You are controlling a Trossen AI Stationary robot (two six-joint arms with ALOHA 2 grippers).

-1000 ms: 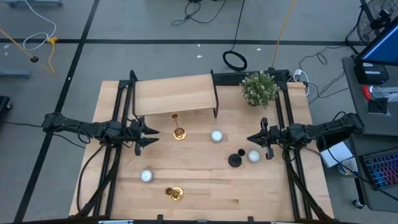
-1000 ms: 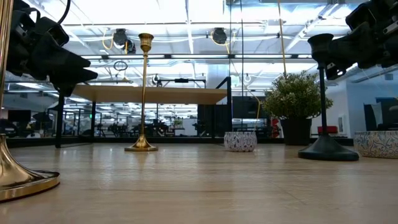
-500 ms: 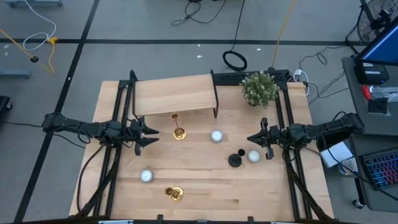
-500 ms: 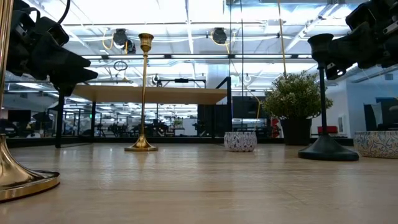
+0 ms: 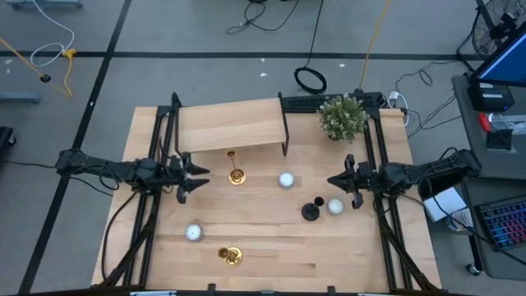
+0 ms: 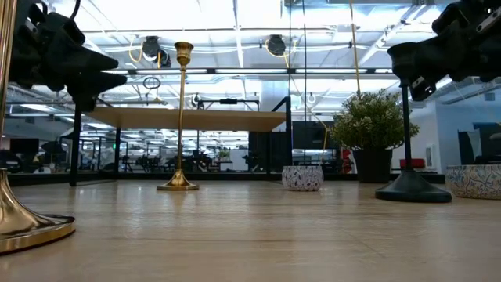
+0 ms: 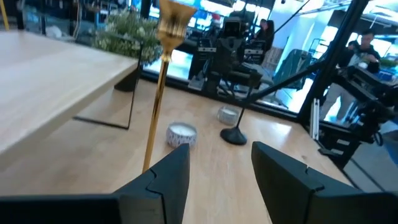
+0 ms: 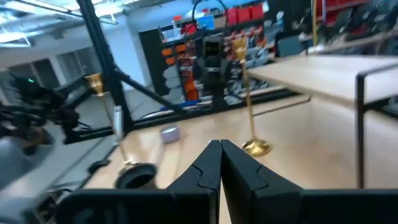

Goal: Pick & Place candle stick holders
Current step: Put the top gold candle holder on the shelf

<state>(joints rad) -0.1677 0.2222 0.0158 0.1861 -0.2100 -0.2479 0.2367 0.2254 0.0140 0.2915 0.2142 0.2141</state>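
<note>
One tall gold holder [image 5: 236, 174] stands on its round base in front of the wooden shelf [image 5: 232, 127]. It also shows in the left wrist view [image 7: 163, 81]. A second gold holder [image 5: 230, 256] stands near the table's front edge. The shorter black holder [image 5: 310, 211] stands right of centre. My left gripper [image 5: 205, 174] hovers just left of the far gold holder, open and empty, as the left wrist view [image 7: 217, 168] shows. My right gripper [image 5: 330, 182] hovers above the table to the far right of the black holder, shut and empty, as the right wrist view [image 8: 219, 155] shows.
Three small white candles sit on the table: one at the centre [image 5: 286, 179], one beside the black holder [image 5: 335, 206] and one at the front left [image 5: 193, 233]. A potted plant [image 5: 343, 117] stands at the back right. Black frame rails run along both sides of the table.
My left gripper has risen a little beside the far gold holder. The holders have stayed where they were.
</note>
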